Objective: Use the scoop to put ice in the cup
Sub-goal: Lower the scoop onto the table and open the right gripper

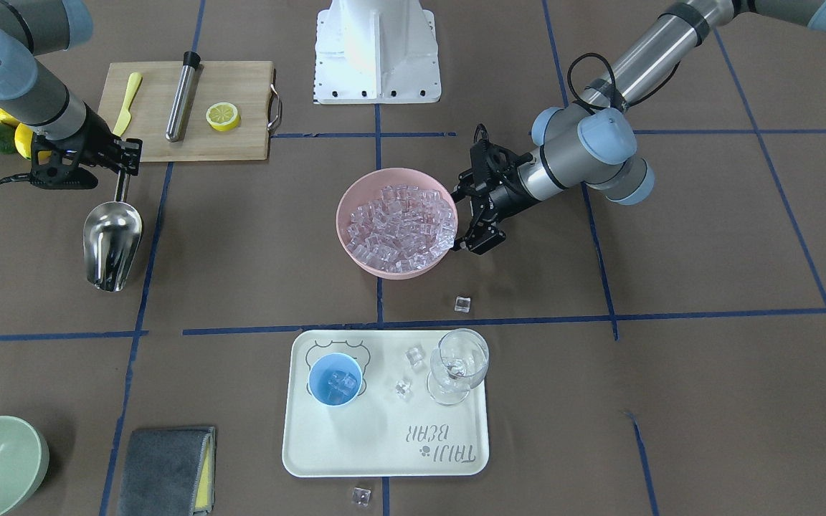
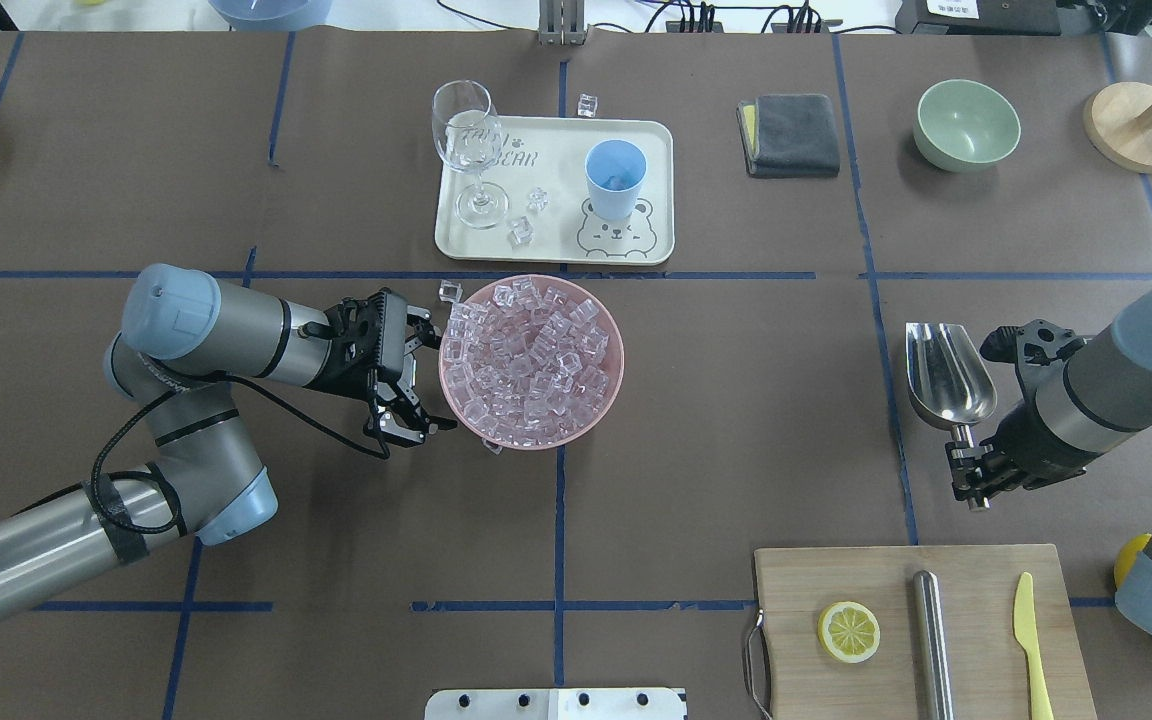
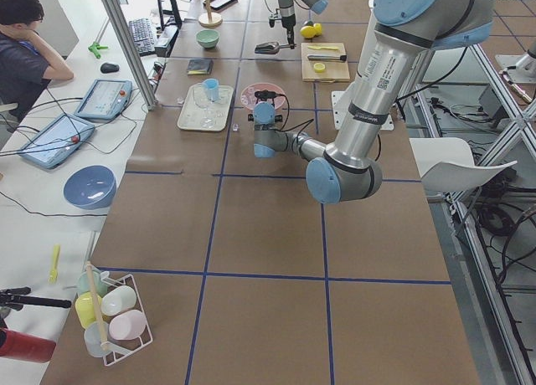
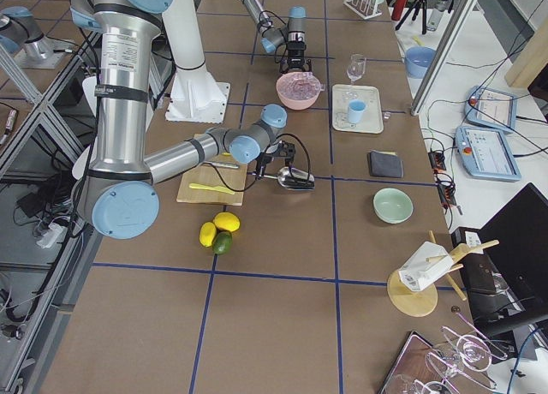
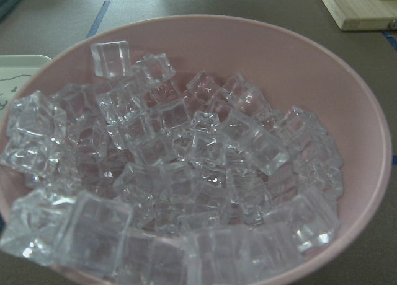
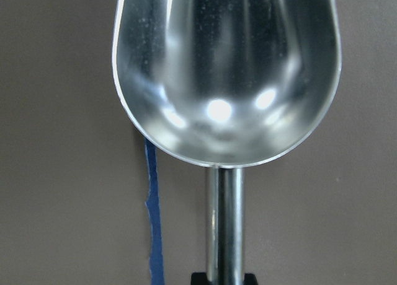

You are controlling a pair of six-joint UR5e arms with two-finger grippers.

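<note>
Nearest the front-facing camera, a stray cube [image 1: 361, 495] lies on the worktop close to the operators' edge, just off the tray [image 1: 384, 459]. On that tray stands the cup [image 1: 315, 387] with a few cubes showing inside it, so some ice appears to be delivered, though the cup looks only partly filled. Two spilled cubes [image 1: 414, 355] sit on the tray between the cup and the stemmed glass [image 1: 459, 365], and another cube [image 1: 462, 304] lies on the worktop between the tray and the pink bowl [image 1: 366, 190]. Most of the ice [image 1: 402, 229] is heaped in that bowl at mid-worktop. The left claw [image 2: 436, 378] is released, its fingers spread wide just beside the bowl's outer wall; whether they touch it cannot be told. The right claw [image 2: 966, 478] is clenched on the thin handle of the scoop [image 2: 948, 372], well apart from the bowl, toward the worktop's end on the robot's right. Its trough is empty. Judging by this, a further load, or stopping here, is what remains.
</note>
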